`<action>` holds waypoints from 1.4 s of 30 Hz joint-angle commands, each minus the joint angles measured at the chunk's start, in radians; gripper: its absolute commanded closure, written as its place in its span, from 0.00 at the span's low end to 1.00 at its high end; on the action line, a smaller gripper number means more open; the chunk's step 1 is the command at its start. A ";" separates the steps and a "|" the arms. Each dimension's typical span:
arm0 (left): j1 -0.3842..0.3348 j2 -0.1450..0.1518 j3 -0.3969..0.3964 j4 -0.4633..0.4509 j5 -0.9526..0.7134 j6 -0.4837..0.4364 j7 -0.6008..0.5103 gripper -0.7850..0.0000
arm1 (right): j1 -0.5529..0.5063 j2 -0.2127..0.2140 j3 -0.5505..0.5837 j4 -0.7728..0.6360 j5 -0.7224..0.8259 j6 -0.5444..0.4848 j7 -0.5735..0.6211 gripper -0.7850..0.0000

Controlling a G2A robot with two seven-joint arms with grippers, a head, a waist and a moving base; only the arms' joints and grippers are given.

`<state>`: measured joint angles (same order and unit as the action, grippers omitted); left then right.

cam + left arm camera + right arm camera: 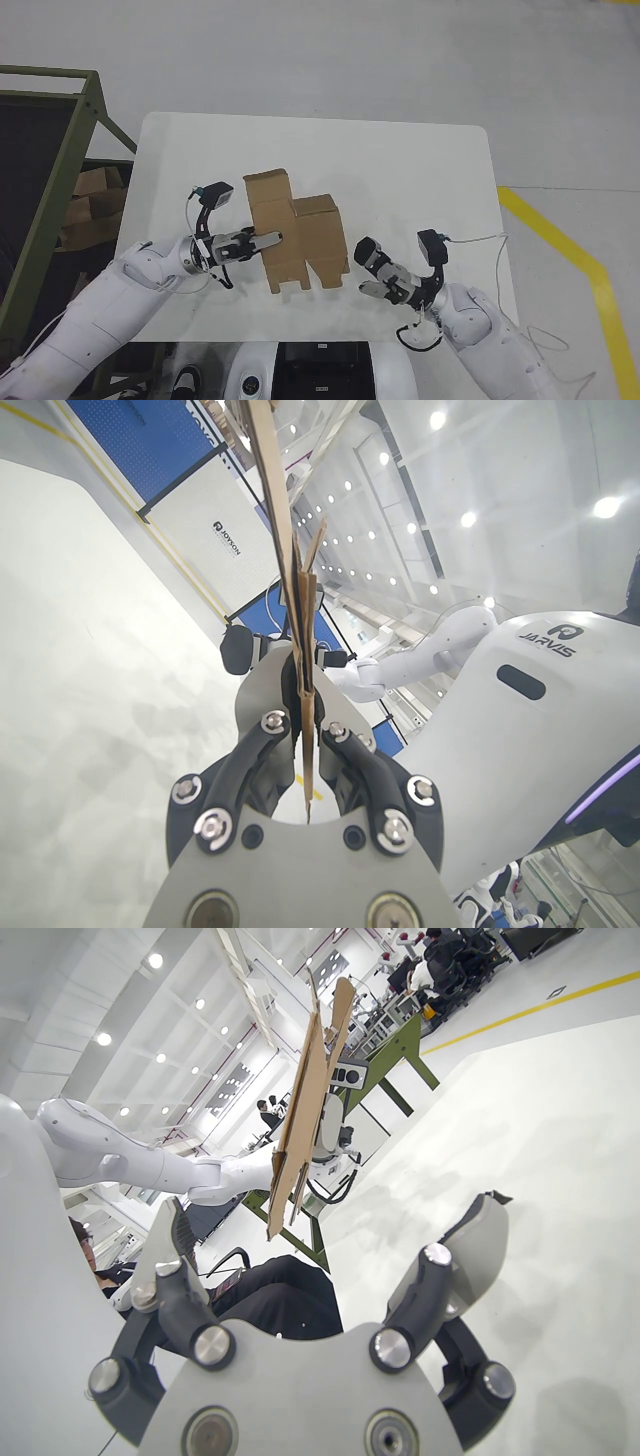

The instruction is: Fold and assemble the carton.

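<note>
Nearest the robot, the right pincer (368,270) hangs wide open just right of the carton (295,235), gripping nothing; in its own wrist view the right pincer (332,1208) faces the carton (300,1128) edge-on with a gap between them. At the near left, the left pincer (270,240) is clamped on the carton's left edge, and the left wrist view shows the left pincer (302,680) pinching several cardboard layers of the carton (280,525) together. The carton is flattened, its flaps unfolded, and held over the middle of the white worktop (400,160).

The step in hand looks like opening the flat carton into a box. To do it well, the right pincer should probably take a single panel on the free right edge, not both layers, while the left grip stays firm so the creases can spread.

Farther left, a green rack (60,100) holds spare cardboard (90,205).
</note>
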<state>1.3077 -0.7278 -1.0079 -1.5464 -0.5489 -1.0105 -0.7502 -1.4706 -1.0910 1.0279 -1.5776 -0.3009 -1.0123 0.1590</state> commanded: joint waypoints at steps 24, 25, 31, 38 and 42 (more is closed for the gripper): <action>0.035 -0.037 -0.035 -0.006 0.139 0.018 0.157 1.00 | 0.027 -0.085 -0.134 0.070 -0.369 0.111 -0.366 0.00; 0.036 -0.037 -0.036 -0.007 0.141 0.024 0.160 1.00 | 0.027 -0.085 -0.134 0.070 -0.369 0.111 -0.366 0.00; 0.048 -0.051 -0.041 -0.029 0.205 0.062 0.227 1.00 | 0.026 -0.100 -0.163 0.046 -0.403 0.161 -0.405 0.00; 0.066 -0.068 -0.045 -0.034 0.254 0.050 0.300 1.00 | 0.044 -0.133 -0.214 0.099 -0.483 0.181 -0.561 0.22; 0.072 -0.075 -0.049 -0.034 0.266 0.039 0.318 1.00 | 0.056 -0.149 -0.236 0.120 -0.507 0.206 -0.615 0.47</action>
<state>1.3786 -0.8014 -1.0562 -1.5796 -0.2853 -0.9692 -0.4347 -1.4164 -1.2372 0.7954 -1.4613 -0.8042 -0.8115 -0.4415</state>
